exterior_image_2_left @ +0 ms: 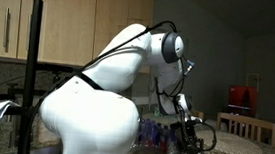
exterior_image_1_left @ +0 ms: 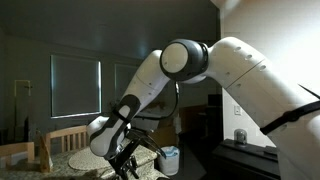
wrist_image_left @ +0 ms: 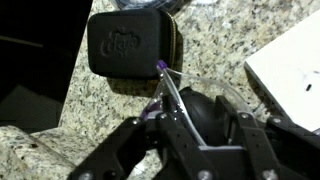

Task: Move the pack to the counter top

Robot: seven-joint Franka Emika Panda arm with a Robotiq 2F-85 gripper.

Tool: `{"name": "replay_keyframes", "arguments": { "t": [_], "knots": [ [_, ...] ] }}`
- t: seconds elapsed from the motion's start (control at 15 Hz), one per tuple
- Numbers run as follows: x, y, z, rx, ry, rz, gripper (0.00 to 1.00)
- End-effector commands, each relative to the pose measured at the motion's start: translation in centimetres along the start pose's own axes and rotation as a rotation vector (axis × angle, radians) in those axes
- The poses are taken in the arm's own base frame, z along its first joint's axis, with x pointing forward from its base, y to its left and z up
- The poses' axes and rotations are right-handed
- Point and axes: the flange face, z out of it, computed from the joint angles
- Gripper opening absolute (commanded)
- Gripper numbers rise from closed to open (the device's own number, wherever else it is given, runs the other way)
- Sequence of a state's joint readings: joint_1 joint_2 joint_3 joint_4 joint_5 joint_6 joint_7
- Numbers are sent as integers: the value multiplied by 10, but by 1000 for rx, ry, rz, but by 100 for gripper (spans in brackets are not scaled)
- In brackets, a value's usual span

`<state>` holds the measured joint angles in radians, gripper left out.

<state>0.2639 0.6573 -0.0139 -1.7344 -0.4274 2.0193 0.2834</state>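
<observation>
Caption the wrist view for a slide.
Claw opens at clear zip bag over speckled counter, near a dark case.

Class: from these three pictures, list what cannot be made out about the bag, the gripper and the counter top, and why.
- The bag: the wrist view shows its clear plastic and purple slider, but the gripper hides part of it.
- The gripper: blur in the wrist view hides whether it clamps the bag; in an exterior view it is dark and tiny.
- The counter top: in an exterior view the arm covers most of it.
- Black case: wrist view, logo too blurred to read.
</observation>
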Motion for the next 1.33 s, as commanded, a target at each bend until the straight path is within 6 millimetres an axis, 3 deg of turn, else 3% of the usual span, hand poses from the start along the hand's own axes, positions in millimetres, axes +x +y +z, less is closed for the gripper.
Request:
{"name": "replay_keyframes", "arguments": {
  "t": [0.0,0.2,0.53,0.8,0.87,0.93,1.27],
  "knots": [
    [-11,-10,-2,22,6,-72,79],
    [-3,-17,5,-25,10,-60,98],
    [32,-57,25,-98,23,-74,100],
    [58,-65,26,-171,97,-2,100],
    [61,-61,27,-179,110,12,91],
    [67,-64,26,-197,113,23,74],
    [74,-43,23,-221,127,74,40]
  ]
}}
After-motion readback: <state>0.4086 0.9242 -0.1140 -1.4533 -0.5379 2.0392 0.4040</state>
